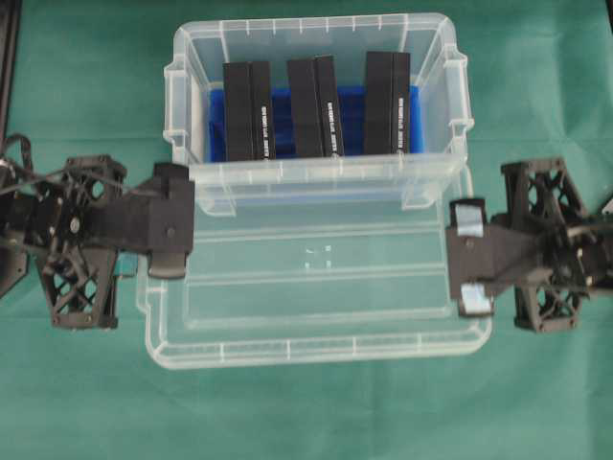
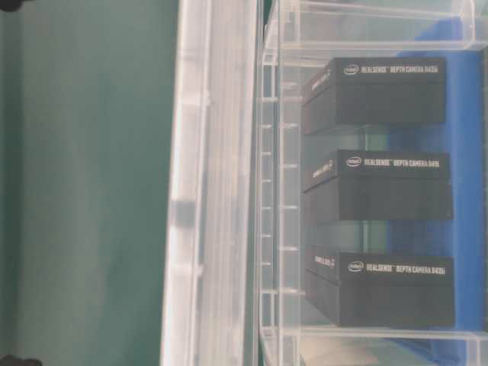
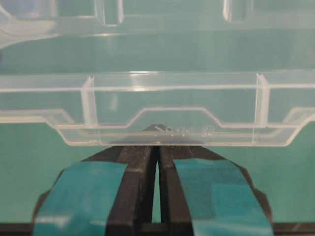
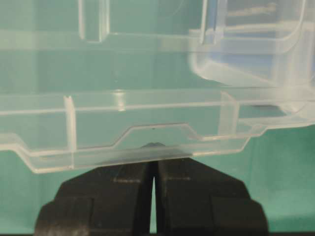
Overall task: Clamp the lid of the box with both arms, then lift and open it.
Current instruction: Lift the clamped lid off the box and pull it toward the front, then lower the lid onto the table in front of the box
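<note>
The clear lid (image 1: 316, 287) is off the box and hangs flat between my two grippers, in front of the box; its far edge overlaps the box's near wall. The clear box (image 1: 316, 177) stands open, with a blue insert (image 1: 287, 101) and three black upright blocks (image 1: 314, 105). My left gripper (image 1: 182, 225), banded with teal tape, is shut on the lid's left side tab (image 3: 172, 132). My right gripper (image 1: 458, 259) is shut on the right side tab (image 4: 147, 152). In both wrist views the fingertips (image 3: 158, 132) (image 4: 153, 147) meet at the tab's edge. The table-level view shows the lid (image 2: 213, 183) edge-on beside the box (image 2: 290, 191).
Green cloth (image 1: 306, 412) covers the table all round. A black frame post (image 1: 8, 57) stands at the far left edge. The box's corner (image 4: 256, 54) shows close behind the lid in the right wrist view.
</note>
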{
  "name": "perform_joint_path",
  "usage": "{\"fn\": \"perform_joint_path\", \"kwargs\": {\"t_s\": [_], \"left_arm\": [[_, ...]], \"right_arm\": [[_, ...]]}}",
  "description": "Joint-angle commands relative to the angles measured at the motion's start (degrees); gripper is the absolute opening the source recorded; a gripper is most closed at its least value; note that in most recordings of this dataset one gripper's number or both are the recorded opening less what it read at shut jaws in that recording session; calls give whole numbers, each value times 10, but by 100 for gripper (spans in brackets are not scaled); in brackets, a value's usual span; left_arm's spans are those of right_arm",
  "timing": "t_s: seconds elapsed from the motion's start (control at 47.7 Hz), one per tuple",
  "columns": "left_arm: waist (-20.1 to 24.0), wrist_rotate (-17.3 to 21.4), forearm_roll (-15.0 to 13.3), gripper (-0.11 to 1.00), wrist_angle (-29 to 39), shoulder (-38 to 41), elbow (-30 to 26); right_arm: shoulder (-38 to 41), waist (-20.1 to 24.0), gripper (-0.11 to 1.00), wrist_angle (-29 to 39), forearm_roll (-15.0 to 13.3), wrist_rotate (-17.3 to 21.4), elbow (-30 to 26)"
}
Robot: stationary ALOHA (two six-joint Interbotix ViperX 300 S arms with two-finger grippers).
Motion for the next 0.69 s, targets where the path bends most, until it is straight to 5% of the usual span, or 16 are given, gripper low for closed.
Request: {"fn": "perform_joint_path", "kwargs": {"t_s": [0.0, 0.671], "left_arm": [[-6, -11, 7, 1, -22, 2, -22], [-28, -29, 15, 1, -39, 32, -25]], "right_arm": [[7, 13, 0, -6, -19, 22, -51], [36, 35, 0, -8, -25, 46, -56]]}}
